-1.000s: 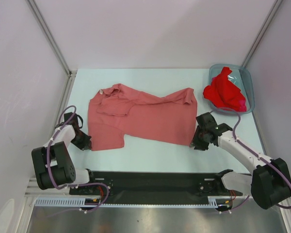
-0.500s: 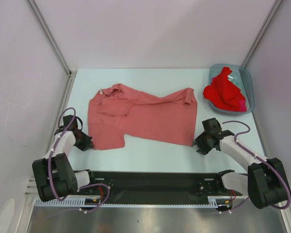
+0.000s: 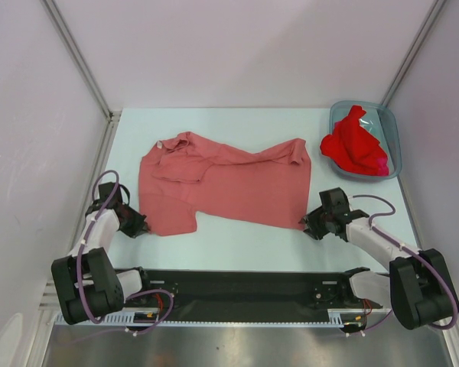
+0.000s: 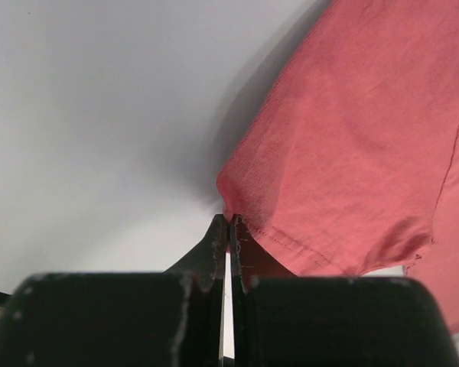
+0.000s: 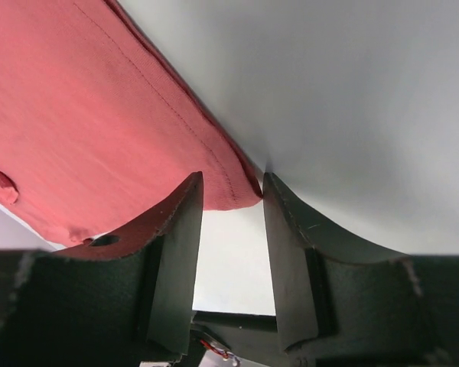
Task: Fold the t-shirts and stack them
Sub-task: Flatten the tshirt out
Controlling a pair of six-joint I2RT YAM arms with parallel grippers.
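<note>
Holding the near-left corner of a muted salmon-pink short-sleeved cloth t-shirt (image 3: 229, 180), spread mid-way across the pale tabletop (image 3: 237, 245).

Clamped tight with the left hand (image 4: 229, 222) on the shirt's near-left corner, black fingers pressed together with the hem edge caught at their tips. Set low at the near-right corner with the right hand (image 5: 229, 180), jaws standing partly apart, hem corner lying in the gap between the two fingers, not squeezed. Lying mostly flat, rumpled and doubled over along the far-left edge, with a step in the near edge where the left part reaches closer to the arm bases. Heaped at the far right in a translucent blue-grey plastic bin (image 3: 392, 130): bright red cloth t-shirts (image 3: 356, 145), spilling over the bin's left rim, well apart from both hands and just beside the pink shirt's far-right corner.
</note>
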